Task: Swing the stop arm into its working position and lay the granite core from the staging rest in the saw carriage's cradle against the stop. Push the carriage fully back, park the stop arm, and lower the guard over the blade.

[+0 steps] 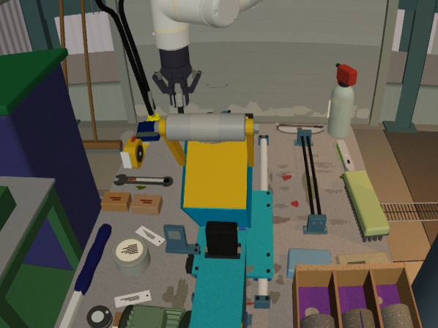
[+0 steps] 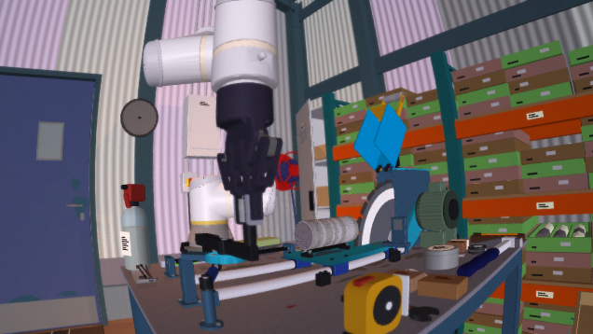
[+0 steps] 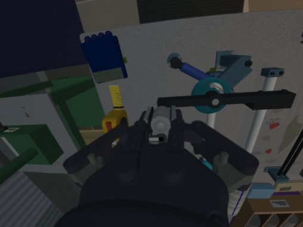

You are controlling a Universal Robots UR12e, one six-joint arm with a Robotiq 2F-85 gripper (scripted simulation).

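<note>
The black stop arm [image 3: 226,100] lies across the rails at the far end of the saw, and my gripper [image 3: 160,121] is closed on the upright handle [image 2: 251,233] at its end. The arm pivots on a teal disc [image 3: 210,95]. The granite core [image 1: 205,127] lies in the carriage's cradle [image 2: 326,252], beside the saw blade [image 2: 375,212]. The blue guard [image 2: 382,135] stands raised above the blade. In the side camera the raised guard hides most of the stop arm.
A wooden compartment tray [image 1: 353,293] with spare cores sits at the near right corner. A tape measure [image 1: 133,152], wrench [image 1: 143,180] and two small boxes [image 1: 132,203] lie left of the yellow saw housing [image 1: 216,179]. A spray bottle [image 1: 341,102] stands at the far right.
</note>
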